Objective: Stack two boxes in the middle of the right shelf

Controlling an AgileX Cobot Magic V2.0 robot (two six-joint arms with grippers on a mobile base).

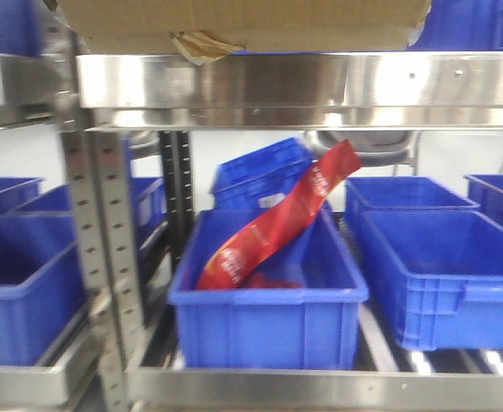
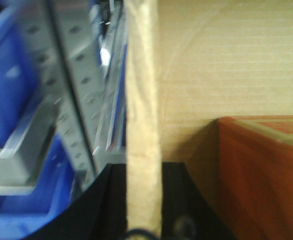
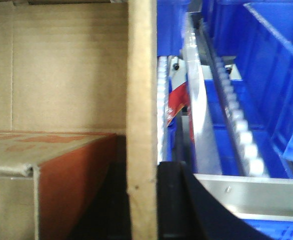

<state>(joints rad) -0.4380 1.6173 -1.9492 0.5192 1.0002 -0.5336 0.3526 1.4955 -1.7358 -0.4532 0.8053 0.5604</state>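
Steel front rail of the shelf (image 1: 260,81) runs across the near top of the front view. The outer box (image 1: 243,21) sits right above it, bottom edge at the rail, tape scrap (image 1: 202,45) hanging over the lip. Can't tell how far back it reaches. Below is a blue bin (image 1: 269,309) with a red packet (image 1: 277,219) leaning out, and a perforated upright (image 1: 97,240) at left. No grippers visible here. Risk: if the box rests only on the front edge, letting go would tip it forward onto the bin.

Left wrist view: left gripper (image 2: 142,222) pinches the box's upright cardboard wall, black jaws tight on either side. Inner box (image 2: 261,175), orange-brown, appears to sit inside against the far wall. The perforated upright is close on the left, so a skewed push could catch it.

Right wrist view: right gripper (image 3: 142,215) is clamped on the opposite wall the same way, inner box (image 3: 51,175) inside, roller track (image 3: 236,130) and blue bins (image 3: 266,75) outside. Only the thin corrugated walls are gripped, so they may buckle or slip. Uneven arm motion could rack the box or slide the inner one.
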